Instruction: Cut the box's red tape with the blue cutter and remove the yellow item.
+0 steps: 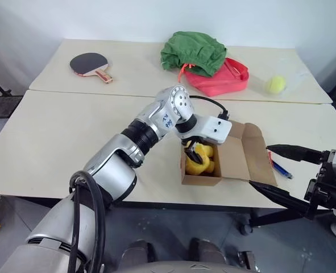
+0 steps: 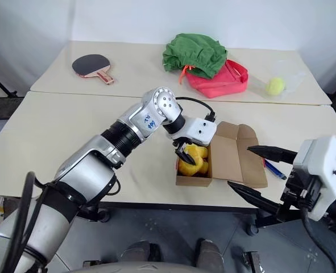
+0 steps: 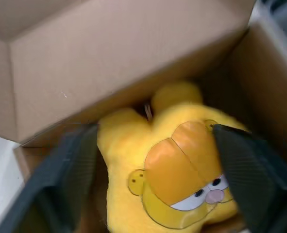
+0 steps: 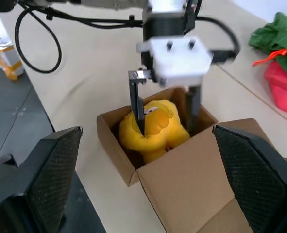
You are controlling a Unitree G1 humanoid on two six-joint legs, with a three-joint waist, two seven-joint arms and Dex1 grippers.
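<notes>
The box (image 1: 236, 152) stands open near the table's front edge, its lid flap folded back to the right. Inside lies the yellow item (image 1: 202, 163), a plush with an orange face (image 3: 178, 171). My left gripper (image 1: 196, 154) reaches down into the box, open, with one black finger (image 4: 137, 109) against the plush's side and the other on its far side. The blue cutter (image 1: 281, 169) lies on the table just right of the box. My right gripper (image 1: 258, 166) hovers open by the box's right front, holding nothing. The red tape is hidden.
At the back of the table are a table-tennis paddle (image 1: 91, 65) on the left, a green cloth (image 1: 193, 51) on a pink-red bag (image 1: 224, 78), and a tennis ball (image 1: 275, 84) on the right. Bare tabletop (image 1: 59, 142) lies left of the box.
</notes>
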